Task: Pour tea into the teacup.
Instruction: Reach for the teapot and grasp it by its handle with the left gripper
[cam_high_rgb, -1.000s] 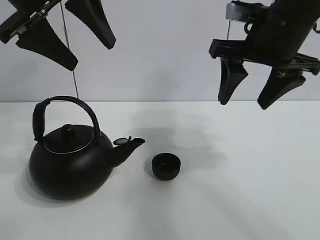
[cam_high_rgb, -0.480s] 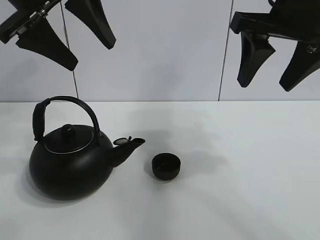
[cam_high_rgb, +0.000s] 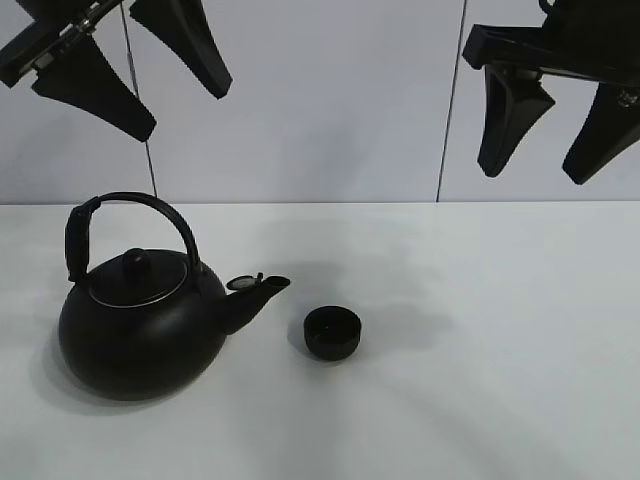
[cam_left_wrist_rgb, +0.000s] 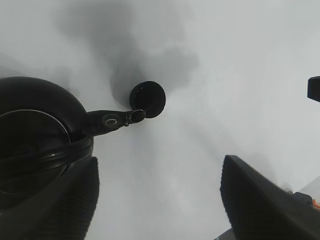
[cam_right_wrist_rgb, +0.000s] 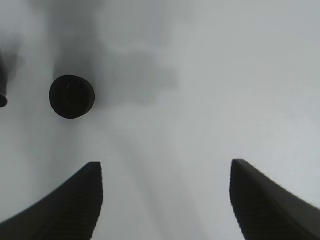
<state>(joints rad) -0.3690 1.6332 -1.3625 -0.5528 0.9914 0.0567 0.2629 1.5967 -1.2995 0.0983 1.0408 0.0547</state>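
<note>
The small matte black teacup (cam_high_rgb: 332, 332) stands on the white table just right of the kettle's spout. It also shows in the left wrist view (cam_left_wrist_rgb: 148, 99) and the right wrist view (cam_right_wrist_rgb: 72, 96). The big round black kettle (cam_high_rgb: 140, 315) stands upright at the left with its handle up; it also shows in the left wrist view (cam_left_wrist_rgb: 35, 137). No tea is visible. My left gripper (cam_high_rgb: 175, 105) hangs open high above the kettle. My right gripper (cam_high_rgb: 545, 170) hangs open high at the upper right, far from the cup. Both are empty.
The white table (cam_high_rgb: 480, 380) meets a pale grey wall with two vertical seams (cam_high_rgb: 446, 110) behind it. Nothing else stands on the table.
My right gripper has risen and moved to the right, away from the cup, then nearly stopped. The left gripper, kettle and cup have not moved.
</note>
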